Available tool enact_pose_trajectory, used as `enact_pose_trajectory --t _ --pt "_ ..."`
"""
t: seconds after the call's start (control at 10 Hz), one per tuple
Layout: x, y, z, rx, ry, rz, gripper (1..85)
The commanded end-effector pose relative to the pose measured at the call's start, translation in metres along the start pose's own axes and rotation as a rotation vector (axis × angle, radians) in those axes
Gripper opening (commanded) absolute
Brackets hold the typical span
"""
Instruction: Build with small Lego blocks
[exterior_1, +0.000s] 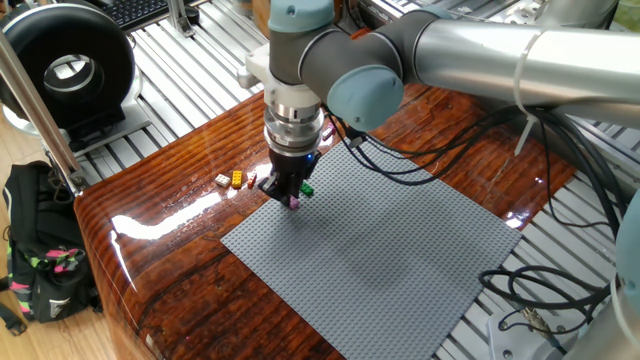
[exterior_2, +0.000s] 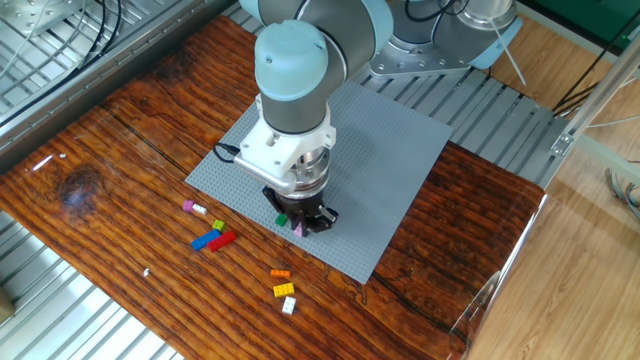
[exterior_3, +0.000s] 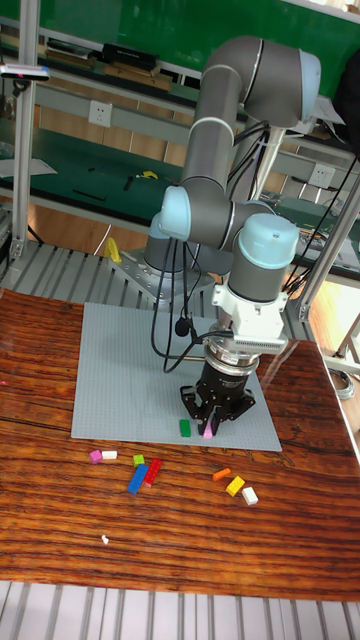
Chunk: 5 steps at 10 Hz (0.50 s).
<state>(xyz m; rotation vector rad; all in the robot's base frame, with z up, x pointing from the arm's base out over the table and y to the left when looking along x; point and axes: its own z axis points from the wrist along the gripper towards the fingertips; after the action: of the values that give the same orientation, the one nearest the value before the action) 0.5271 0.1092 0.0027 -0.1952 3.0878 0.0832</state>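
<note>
End effector (exterior_3: 208, 428) near baseplate (exterior_3: 120, 372) edge, seemingly.

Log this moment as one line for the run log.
gripper: shut on small pink Lego brick, low over grey studded baseplate edge | small green Lego brick: on baseplate beside it | other bricks loose on wooden table

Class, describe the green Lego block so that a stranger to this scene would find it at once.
Start at the large grey baseplate on the wooden table and go to its front edge, where the robot's hand comes down. The green block stands on the plate just beside the hand. It is the only loose-coloured brick on the grey plate; the others lie on bare wood.
</note>
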Motion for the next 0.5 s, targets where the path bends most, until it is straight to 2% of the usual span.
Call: enact_pose_trajectory --t 0.0,0.4 --pt "-0.0007 -0.0006 -0.0010 -0.002 0.000 -0.010 5.0" --pt "0.0008 -0.0003 -0.0026 0.010 0.011 -0.011 6.7"
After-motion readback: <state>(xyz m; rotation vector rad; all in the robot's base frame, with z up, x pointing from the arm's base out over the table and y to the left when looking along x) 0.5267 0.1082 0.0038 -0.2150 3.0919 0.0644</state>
